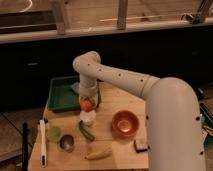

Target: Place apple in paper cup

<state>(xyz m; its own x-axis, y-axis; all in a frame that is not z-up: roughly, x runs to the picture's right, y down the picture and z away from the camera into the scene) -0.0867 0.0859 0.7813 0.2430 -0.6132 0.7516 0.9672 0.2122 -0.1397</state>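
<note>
Arm [122, 80] bent downward, pincer [88, 98] at apple [87, 105] above paper cup [88, 118]

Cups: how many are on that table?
2. The white paper cup stands mid-table, just below the apple at the gripper; the grey metal cup sits near the front edge. None seems hidden.

apple [87, 105]: small, round, red-orange — right over the cup's mouth, at its 12 o'clock; whether it rests on the rim cannot be told
paper cup [88, 118]: small, white, upright on the wooden table [117, 156] — at 9 o'clock from the orange bowl [125, 123]
gripper [88, 96]: just above the apple, at its 12 o'clock
</note>
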